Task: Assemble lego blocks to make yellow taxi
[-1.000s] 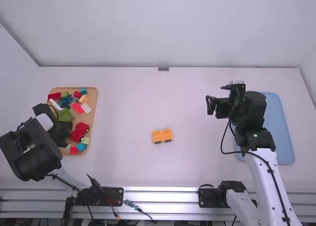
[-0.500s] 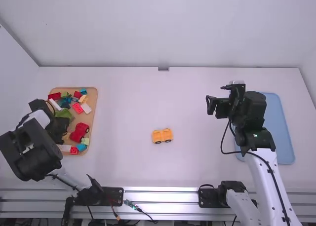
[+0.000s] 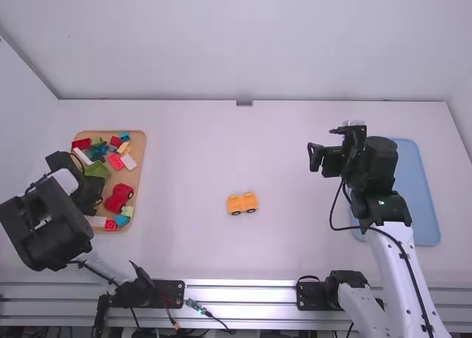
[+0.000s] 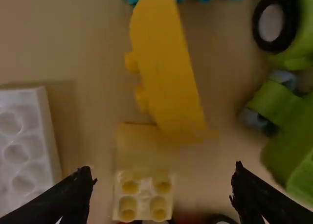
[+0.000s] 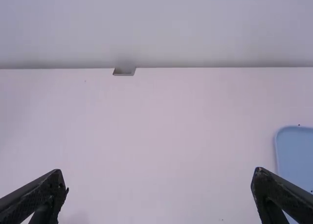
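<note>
From my station, the yellow vehicle (image 3: 243, 204) stands on the desk (image 3: 184, 153), between the wooden tray (image 3: 137, 172) and the blue tray (image 3: 424, 198). It sits well apart from both trays and nearer the desk's near edge than its far edge. Two dark wheels show on its near side, and a wide margin of desk surrounds it.

My left gripper (image 3: 99, 198) is low over the left side of the wooden tray, its arm covering part of that rim. The left wrist view shows its fingers spread. The pale yellow block (image 4: 143, 197) lies between the fingertips, apart from both. The curved yellow piece (image 4: 166, 67) lies just beside that block; I cannot tell whether they touch. Side room is limited: a white block (image 4: 24, 145) is near one finger and a green vehicle (image 4: 288, 126) near the other. In the high view, a red vehicle (image 3: 118, 198) is just beside the gripper.

My right gripper (image 3: 325, 144) is raised to the left of the blue tray, its fingers wide apart with nothing between them. The right arm crosses over the blue tray's left edge, and a black cable (image 3: 332, 212) bows out on the arm's left side, narrowing the margin toward the yellow vehicle.
</note>
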